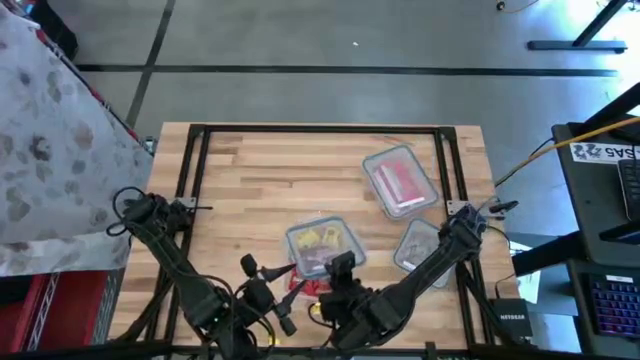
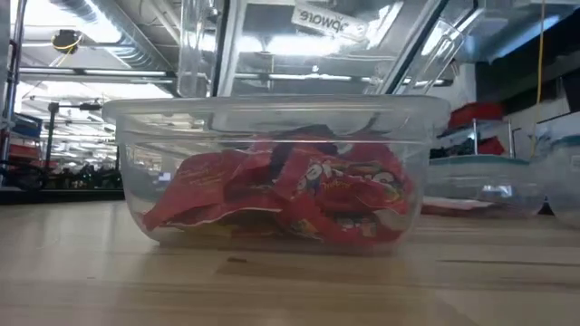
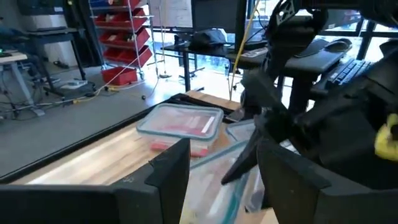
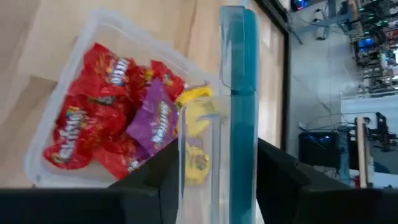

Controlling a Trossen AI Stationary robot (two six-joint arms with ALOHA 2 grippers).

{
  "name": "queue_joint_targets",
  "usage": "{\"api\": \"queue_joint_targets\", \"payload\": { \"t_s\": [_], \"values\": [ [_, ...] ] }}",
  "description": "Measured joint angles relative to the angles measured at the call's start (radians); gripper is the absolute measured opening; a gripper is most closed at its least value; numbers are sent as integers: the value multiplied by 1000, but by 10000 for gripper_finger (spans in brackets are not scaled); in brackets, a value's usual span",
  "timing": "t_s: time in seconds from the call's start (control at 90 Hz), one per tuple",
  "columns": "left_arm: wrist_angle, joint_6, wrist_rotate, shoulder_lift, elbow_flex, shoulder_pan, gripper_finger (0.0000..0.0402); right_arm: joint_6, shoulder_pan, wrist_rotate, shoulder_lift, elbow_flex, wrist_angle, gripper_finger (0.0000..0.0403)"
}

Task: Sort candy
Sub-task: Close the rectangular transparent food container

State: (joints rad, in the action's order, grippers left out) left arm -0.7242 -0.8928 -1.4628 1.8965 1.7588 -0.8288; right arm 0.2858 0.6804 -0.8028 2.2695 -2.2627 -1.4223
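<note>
Right wrist view | right jaws [image 4: 214, 180] clamp lid [image 4: 241, 112] edge | candy [image 4: 112, 118] beside

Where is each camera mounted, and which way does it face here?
High: overhead, straight down on the table; both arms show.
Low: table-top height, level across at a clear tub of red candy; no robot.
Left wrist: on the left arm, past the open left gripper toward a lidded tub.
Right wrist: past the right gripper, shut on a lid, down into the mixed-candy tub.
Shared: high and right wrist both show that tub.
</note>
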Motion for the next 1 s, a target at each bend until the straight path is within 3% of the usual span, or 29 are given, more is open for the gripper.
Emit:
{"api": "queue_joint_targets", "payload": {
  "t_s": [0.178,0.411,0.756,1.0],
  "values": [
    [0,2,0,0,0,7,170,25,-2,167,6,0,58,181],
    [0,0,0,0,0,13,170,25,-7,324,7,30,144,189],
    [0,-28,59,2,-1,13,170,0,-49,388,7,188,372,191],
    [-76,-143,68,4,-1,14,170,-118,-67,515,7,217,381,198]
  ]
}}
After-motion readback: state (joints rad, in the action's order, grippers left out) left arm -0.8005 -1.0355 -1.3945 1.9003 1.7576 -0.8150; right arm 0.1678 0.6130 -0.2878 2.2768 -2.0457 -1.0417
